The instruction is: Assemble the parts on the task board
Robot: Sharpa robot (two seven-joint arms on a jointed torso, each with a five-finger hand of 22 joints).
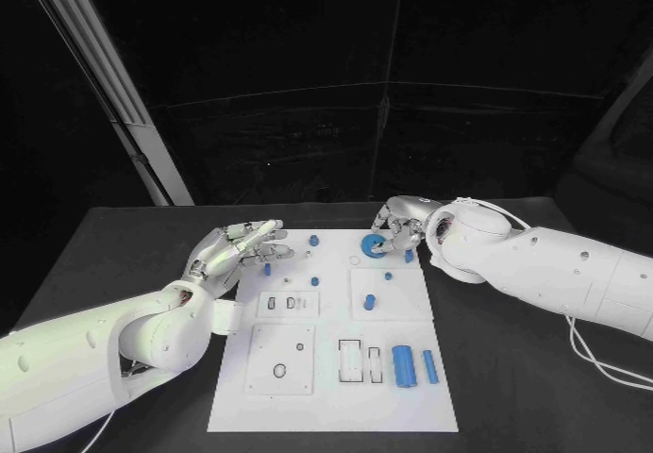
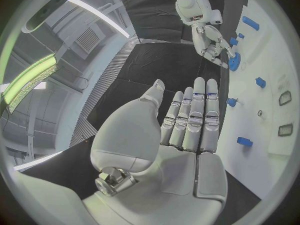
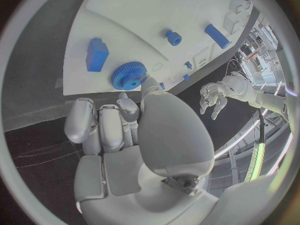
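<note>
The white task board (image 1: 326, 396) lies in the middle of the black table. My right hand (image 1: 399, 226) is at the board's far edge and reaches over a blue gear (image 1: 372, 247) with thumb and fingers still open; the gear (image 3: 129, 75) sits just beyond the thumb tip in the right wrist view, flat on the board. My left hand (image 1: 245, 247) hovers at the board's far left corner with its fingers (image 2: 197, 117) straight and apart, holding nothing. Small blue parts (image 1: 314, 281) dot the board's far half. A thick blue cylinder (image 1: 404, 365) and a slimmer one (image 1: 430, 366) lie near the right edge.
Raised white plates with cut-out slots (image 1: 279, 303) and a round hole (image 1: 279, 371) cover the board's left and near parts. A blue block (image 3: 97, 54) lies close to the gear. Black table (image 1: 530, 396) surrounds the board on all sides.
</note>
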